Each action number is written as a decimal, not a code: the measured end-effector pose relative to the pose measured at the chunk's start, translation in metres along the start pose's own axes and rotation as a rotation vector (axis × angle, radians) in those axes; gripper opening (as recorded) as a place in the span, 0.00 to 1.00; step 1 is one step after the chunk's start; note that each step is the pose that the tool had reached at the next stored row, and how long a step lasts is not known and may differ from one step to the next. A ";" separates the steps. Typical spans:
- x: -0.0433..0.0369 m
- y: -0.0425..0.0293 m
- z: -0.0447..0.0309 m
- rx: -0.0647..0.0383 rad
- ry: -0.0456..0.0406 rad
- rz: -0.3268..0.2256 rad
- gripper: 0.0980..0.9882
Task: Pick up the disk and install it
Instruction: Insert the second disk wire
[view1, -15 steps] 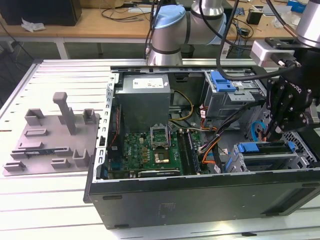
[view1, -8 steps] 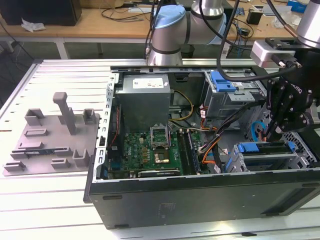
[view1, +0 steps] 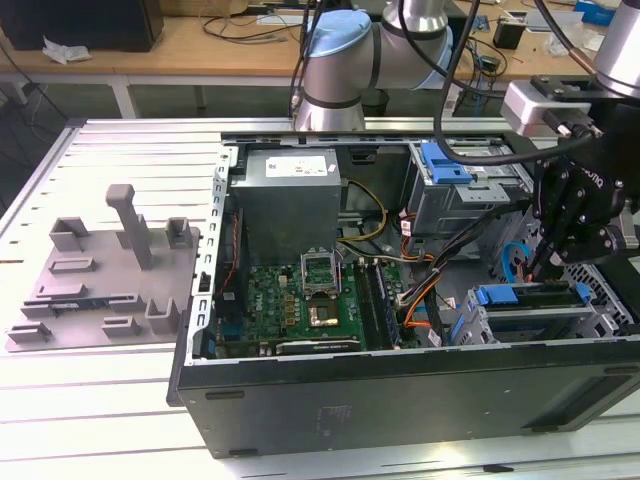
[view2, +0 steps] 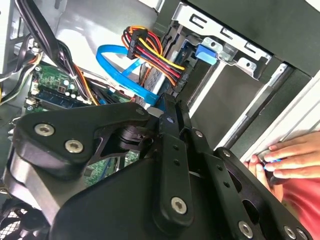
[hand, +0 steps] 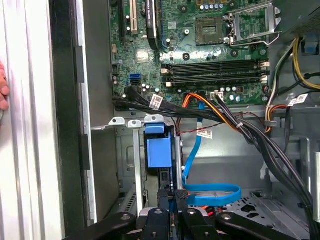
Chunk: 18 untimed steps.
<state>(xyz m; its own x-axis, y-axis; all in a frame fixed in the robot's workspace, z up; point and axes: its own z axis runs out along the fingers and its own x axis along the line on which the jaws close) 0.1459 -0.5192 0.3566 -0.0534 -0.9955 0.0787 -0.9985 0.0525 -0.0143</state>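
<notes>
1. Gripper (view1: 533, 272) black, hanging inside the open computer case (view1: 400, 405) at the right of the exterior view; in both wrist views its fingers (view2: 172, 150) lie drawn together, the tips still slightly apart.
2. Just under the tips in the exterior view sits the disk (view1: 535, 296), standing on edge in the lower drive cage (view1: 520, 328) at the lower right of the frame, its blue carrier frame uppermost. In the first wrist view the blue carrier (hand: 159, 150) sits in the cage slot directly ahead of the fingertips; whether the tips touch it cannot be told.
3. Close beside the tips, a flat blue data cable (hand: 210, 192) loops across the case floor, and in the second wrist view a bundle of red, yellow and black power wires (view2: 155, 55) ends in a plug next to it.
4. Farther in lies the green motherboard (view1: 300, 300), in the centre of the exterior view, with its socket and memory slots bare.
5. Above it sits the grey power supply box (view1: 290, 195), and the upper cage with a blue latch (view1: 445, 165) is in the upper right.
6. A person's hands are over the table beyond the case.
7. On the slatted table (view1: 120, 150), a grey fixture (view1: 100, 270) stands at the left of the frame, close beside the case.
</notes>
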 end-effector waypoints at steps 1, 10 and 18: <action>0.0009 -0.0001 0.0001 0.000 -0.0038 -0.001 0.07; 0.0046 -0.0003 0.0007 0.000 -0.0044 -0.002 0.07; 0.0045 -0.0011 0.0016 0.000 -0.0054 -0.006 0.07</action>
<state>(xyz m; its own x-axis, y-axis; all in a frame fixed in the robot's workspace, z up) 0.1468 -0.5239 0.3553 -0.0474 -0.9962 0.0734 -0.9988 0.0465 -0.0141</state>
